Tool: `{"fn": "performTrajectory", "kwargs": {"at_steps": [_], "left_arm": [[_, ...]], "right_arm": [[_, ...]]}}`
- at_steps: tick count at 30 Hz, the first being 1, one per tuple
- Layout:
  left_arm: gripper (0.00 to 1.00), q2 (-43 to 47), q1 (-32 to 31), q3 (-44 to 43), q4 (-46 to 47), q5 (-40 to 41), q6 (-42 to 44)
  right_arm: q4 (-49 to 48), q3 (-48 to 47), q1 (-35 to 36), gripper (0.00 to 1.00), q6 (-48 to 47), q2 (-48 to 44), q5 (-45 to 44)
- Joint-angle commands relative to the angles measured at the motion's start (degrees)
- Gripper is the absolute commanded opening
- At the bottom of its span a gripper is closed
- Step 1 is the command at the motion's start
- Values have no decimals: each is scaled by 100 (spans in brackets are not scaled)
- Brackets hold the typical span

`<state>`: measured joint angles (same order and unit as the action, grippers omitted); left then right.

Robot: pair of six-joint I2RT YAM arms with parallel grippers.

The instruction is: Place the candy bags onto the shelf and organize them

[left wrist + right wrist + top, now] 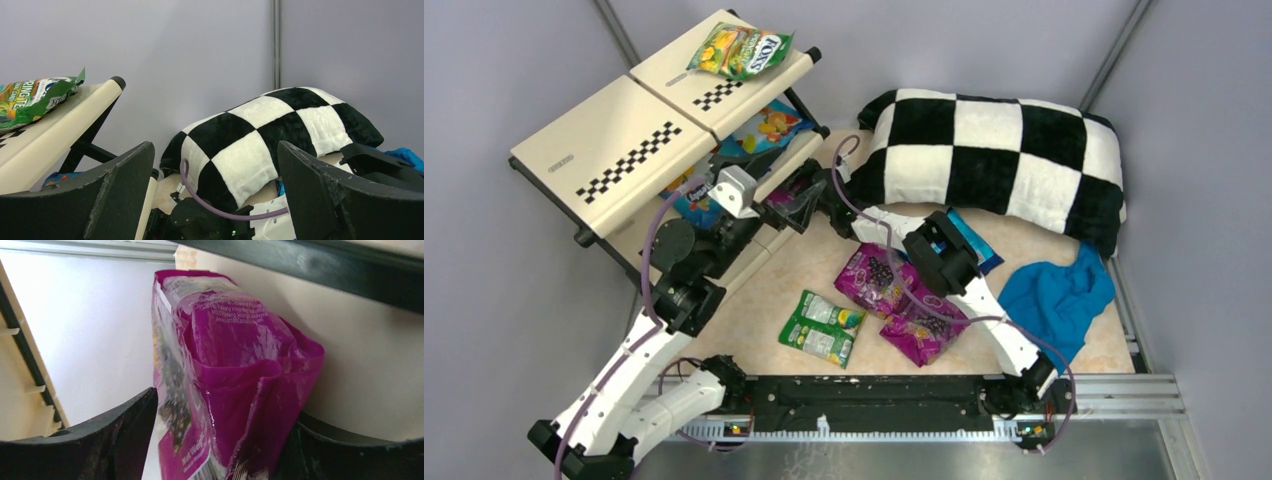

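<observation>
Reaching in beneath the top boards of the shelf (609, 150), the right tool (222, 405) is letting go of a magenta bag (235, 355). The bag is loose between the opening fingers, likely so it can stay on a lower tier under the black tube (320, 270). The left tool (215, 147) hangs beside the shelf with its fingers wide apart and nothing between them (seemingly waiting its turn). The FOX'S bag (742, 50) lies on the top tier and a blue bag (766, 127) on the tier below. Two more magenta bags (874, 278) and a green-white bag (822, 328) lie flat on the table (754, 300), near the arms' bases and probably within easy reach. The table is a smooth, pale mottled beige. A checkered pillow (994, 150) and a blue cloth (1054, 295) crowd its far right, and plain grey walls (514, 60) close it in.
</observation>
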<state>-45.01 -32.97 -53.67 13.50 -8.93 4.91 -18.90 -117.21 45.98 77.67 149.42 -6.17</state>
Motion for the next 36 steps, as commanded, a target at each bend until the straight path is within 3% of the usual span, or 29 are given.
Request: {"fn": "performTrajectory", "kwargs": {"at_steps": [1, 6, 10, 22, 25, 32, 36], "left_arm": [[99, -118, 0, 18, 344, 73, 178], [99, -223, -4, 101, 434, 110, 158], [99, -236, -2, 117, 463, -1, 44], [99, -338, 1, 148, 481, 106, 77], [99, -355, 1, 138, 470, 52, 51], [99, -359, 1, 129, 463, 110, 76], [99, -372, -5, 124, 452, 126, 81]], "right_arm": [[-294, 891, -59, 73, -166, -990, 15], [-849, 2326, -81, 75, -115, -1725, 164], [-1282, 2918, -72, 73, -52, -1976, 292], [-1276, 2452, -37, 45, -136, -1553, 531], [-1267, 2247, -23, 44, -19, -1352, 514], [-1059, 1738, -6, 29, 141, -990, 294], [-989, 1511, 2, 28, 231, -783, 256]]}}
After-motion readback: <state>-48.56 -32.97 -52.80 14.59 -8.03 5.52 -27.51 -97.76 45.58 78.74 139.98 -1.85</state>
